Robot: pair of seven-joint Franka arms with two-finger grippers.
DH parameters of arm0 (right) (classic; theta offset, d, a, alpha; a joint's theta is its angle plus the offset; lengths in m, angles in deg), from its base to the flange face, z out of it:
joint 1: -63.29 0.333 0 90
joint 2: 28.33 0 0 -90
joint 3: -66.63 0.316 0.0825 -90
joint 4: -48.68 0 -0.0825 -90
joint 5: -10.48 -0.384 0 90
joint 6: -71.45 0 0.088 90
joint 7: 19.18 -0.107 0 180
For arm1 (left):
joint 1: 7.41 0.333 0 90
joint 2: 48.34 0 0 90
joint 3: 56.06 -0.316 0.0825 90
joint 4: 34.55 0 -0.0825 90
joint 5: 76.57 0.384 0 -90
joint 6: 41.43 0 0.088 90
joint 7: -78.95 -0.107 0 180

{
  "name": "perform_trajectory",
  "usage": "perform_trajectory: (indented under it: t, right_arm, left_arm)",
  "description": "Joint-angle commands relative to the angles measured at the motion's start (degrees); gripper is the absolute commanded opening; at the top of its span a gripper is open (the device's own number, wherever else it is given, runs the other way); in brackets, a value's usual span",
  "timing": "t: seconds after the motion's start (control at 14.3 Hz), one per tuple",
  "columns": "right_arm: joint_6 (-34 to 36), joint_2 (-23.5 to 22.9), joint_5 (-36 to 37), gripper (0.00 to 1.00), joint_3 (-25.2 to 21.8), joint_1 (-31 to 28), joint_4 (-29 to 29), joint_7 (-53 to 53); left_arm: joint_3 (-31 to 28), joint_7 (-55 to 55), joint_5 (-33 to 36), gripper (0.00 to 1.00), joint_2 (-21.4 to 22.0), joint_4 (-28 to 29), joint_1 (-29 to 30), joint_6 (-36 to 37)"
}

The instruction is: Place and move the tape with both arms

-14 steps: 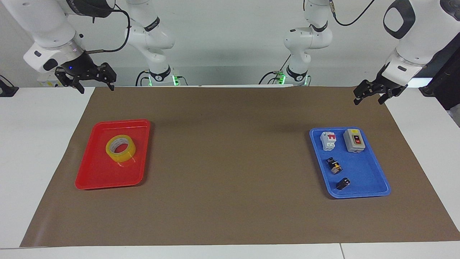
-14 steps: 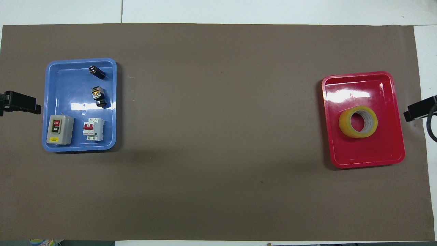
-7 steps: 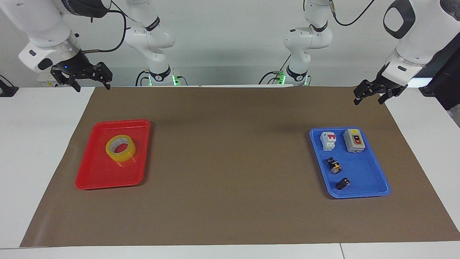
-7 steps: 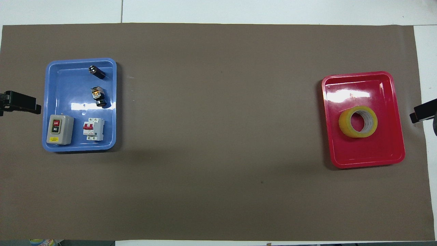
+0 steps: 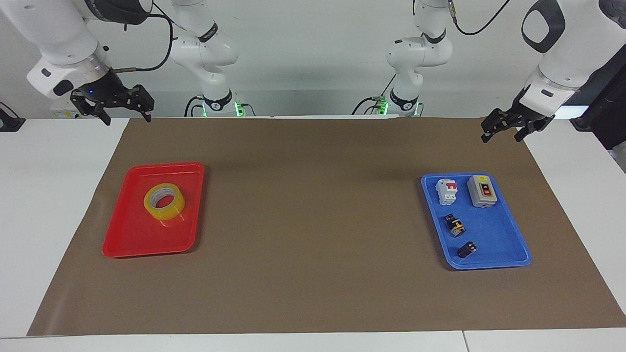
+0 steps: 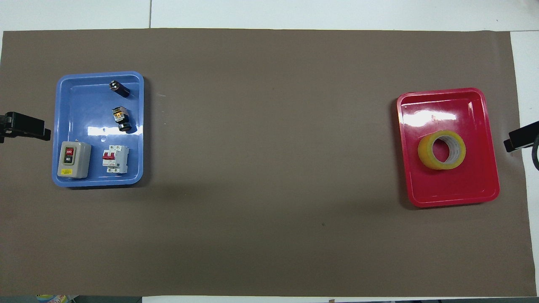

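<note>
The tape (image 5: 164,201) is a yellow translucent roll with a white core. It lies flat near the middle of a red tray (image 5: 127,242) at the right arm's end of the table, and also shows in the overhead view as the tape (image 6: 441,150) in the red tray (image 6: 452,195). My right gripper (image 5: 128,119) hangs open and empty in the air above the brown mat's edge at the right arm's end; only its tip (image 6: 520,139) shows from above, beside the red tray. My left gripper (image 5: 500,138) hangs open and empty above the mat's edge at the left arm's end; its tip (image 6: 26,128) shows beside the blue tray.
A blue tray (image 5: 494,261) at the left arm's end holds a grey switch box (image 5: 482,191), a white and red breaker (image 5: 446,190) and two small black parts (image 5: 455,225). A brown mat (image 5: 313,234) covers most of the white table.
My right gripper has hardly moved. The left arm, tape and trays have not moved.
</note>
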Motion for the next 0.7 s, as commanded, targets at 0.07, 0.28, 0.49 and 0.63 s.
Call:
perform_trajectory:
  t: [0.07,0.28,0.49,0.63]
  right_arm:
    - [-1.94,0.22,0.16,1.00,0.05,-0.34,-0.06,-0.71]
    - [-3.44,0.31,-0.38,1.00,0.05,-2.19,0.30,-0.71]
    - [-3.54,0.22,-0.38,1.00,0.05,-1.93,0.30,-0.71]
    - [-4.59,0.40,-0.29,1.00,0.40,-1.41,0.65,-0.71]
  left_arm:
    - [0.04,-0.44,-0.58,1.00,0.54,0.51,0.07,0.15]
    - [0.04,-0.44,-0.58,1.00,0.54,0.59,0.07,0.15]
    - [0.04,-0.44,-0.58,1.00,0.54,0.51,0.07,0.15]
    - [0.04,-0.44,-0.58,1.00,0.54,0.51,-0.01,0.15]
